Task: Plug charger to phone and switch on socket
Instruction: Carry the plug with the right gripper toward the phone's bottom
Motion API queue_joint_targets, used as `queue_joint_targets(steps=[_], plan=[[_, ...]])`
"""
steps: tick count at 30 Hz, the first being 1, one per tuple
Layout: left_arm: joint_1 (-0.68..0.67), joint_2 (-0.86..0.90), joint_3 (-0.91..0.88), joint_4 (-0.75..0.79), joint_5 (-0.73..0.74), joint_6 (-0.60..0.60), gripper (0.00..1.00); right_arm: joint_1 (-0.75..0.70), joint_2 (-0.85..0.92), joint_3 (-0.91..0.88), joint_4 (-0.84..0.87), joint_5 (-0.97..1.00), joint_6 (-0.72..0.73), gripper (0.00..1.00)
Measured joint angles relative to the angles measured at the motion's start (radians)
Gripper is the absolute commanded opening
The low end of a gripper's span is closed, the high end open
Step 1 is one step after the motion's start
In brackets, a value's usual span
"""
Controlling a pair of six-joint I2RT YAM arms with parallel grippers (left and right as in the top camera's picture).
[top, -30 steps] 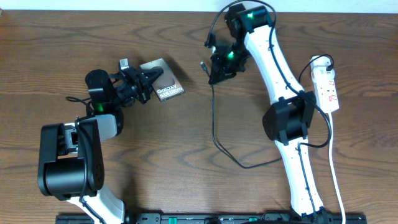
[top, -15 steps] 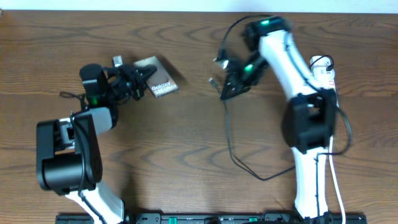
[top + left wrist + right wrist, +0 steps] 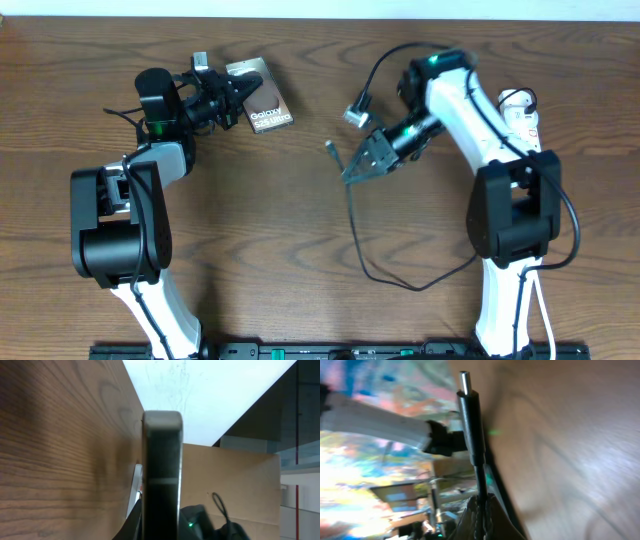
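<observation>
The phone (image 3: 260,94), a grey-bronze slab with white "Galaxy" lettering, is at the back left of the table, held by one edge in my left gripper (image 3: 232,101). In the left wrist view it shows edge-on as a dark upright bar (image 3: 161,475). My right gripper (image 3: 357,171) is shut on the charger cable (image 3: 352,225) just behind its black connector tip (image 3: 329,147), which points left toward the phone. The right wrist view shows the connector (image 3: 470,415) standing above the shut fingers (image 3: 481,510). The white socket strip (image 3: 522,118) lies at the far right, partly hidden by the right arm.
The charger cable loops across the table's middle toward the right arm's base (image 3: 505,290). The socket's white cord (image 3: 545,305) runs down the right edge. A small wrist camera sits at the end of the right arm's own cable.
My left gripper has carried the phone up and toward the table's back edge. My right gripper has moved up and toward the table's front edge with the connector tip, and its arm has swung.
</observation>
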Motion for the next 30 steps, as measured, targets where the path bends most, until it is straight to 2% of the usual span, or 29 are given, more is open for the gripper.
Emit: queue_joint_targets(steps=[4,10,19,30], plan=[[-0.003,0.000,0.000,0.000,0.000,0.000,0.08,0.039,0.000,-0.080,0.032,-0.118,-0.089,0.01],[-0.018,0.000,0.000,0.000,0.003,0.000,0.07,0.106,0.000,-0.116,0.131,-0.201,-0.116,0.01],[-0.027,0.000,0.000,0.000,0.023,-0.004,0.08,0.133,0.000,-0.117,0.367,-0.240,0.071,0.01],[-0.026,0.000,0.000,0.001,0.035,-0.037,0.07,0.133,0.000,-0.118,0.426,-0.210,0.206,0.01]])
